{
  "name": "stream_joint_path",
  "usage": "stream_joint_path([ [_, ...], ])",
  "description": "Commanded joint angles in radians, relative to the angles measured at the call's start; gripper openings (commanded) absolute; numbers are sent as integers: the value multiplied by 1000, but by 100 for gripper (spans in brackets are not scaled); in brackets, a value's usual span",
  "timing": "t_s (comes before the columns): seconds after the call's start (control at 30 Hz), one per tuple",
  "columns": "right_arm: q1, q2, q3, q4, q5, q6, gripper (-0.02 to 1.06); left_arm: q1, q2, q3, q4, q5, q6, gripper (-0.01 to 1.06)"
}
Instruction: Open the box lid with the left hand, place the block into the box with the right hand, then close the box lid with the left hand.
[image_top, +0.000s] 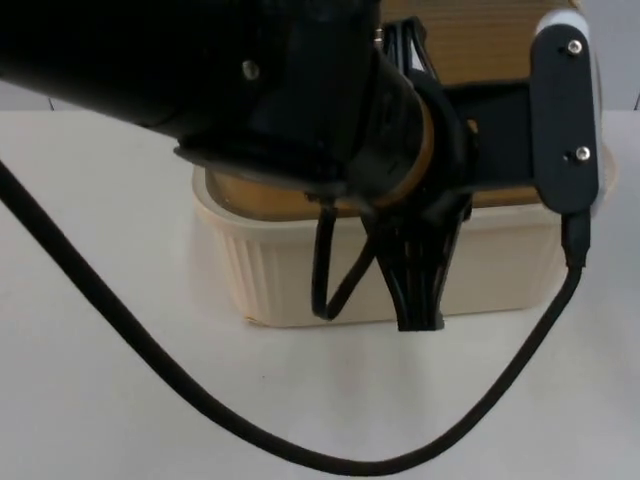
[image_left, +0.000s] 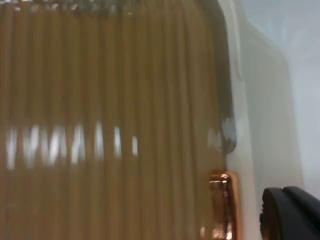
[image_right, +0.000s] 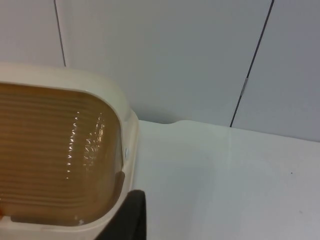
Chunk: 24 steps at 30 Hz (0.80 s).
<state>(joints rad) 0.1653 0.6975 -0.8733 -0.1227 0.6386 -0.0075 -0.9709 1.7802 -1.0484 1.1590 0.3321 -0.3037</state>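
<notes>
The left gripper (image_top: 418, 300) is hanging over the cream box (image_top: 300, 270), its amber lid (image_left: 110, 125) raised; grip state unclear.

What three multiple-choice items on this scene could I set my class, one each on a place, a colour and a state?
1. Where is the left hand?
A. at the box's front wall
B. by the partition wall
C. at the table's near edge

2. What colour is the lid's ribbed panel?
A. blue
B. amber-brown
C. green

3. How is the box placed?
A. on its side
B. lifted off the table
C. upright on the table

Answers:
1 A: the left hand hangs in front of the cream box.
2 B: the lid shows amber-brown ribs in a cream frame, near the right hand.
3 C: the box's base meets the white table.
</notes>
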Motion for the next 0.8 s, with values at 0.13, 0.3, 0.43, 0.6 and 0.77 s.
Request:
stream_joint_path([
  [0.13,-1,-5,-6,-5,-23,-8,105,-5,74,-5,91,-15,-15,0],
  [0.3,-1,-5,-6,-5,-23,-8,105,-5,86,-7,126,26,-55,0],
  [0.43,-1,-5,-6,-5,-23,-8,105,-5,86,-24,190,68,-154,0],
  [0.6,-1,-5,-6,-5,-23,-8,105,-5,86,-44,308,152,-329,0],
  [0.77,-1,-5,-6,-5,-23,-8,105,-5,86,-44,314,144,-341,0],
])
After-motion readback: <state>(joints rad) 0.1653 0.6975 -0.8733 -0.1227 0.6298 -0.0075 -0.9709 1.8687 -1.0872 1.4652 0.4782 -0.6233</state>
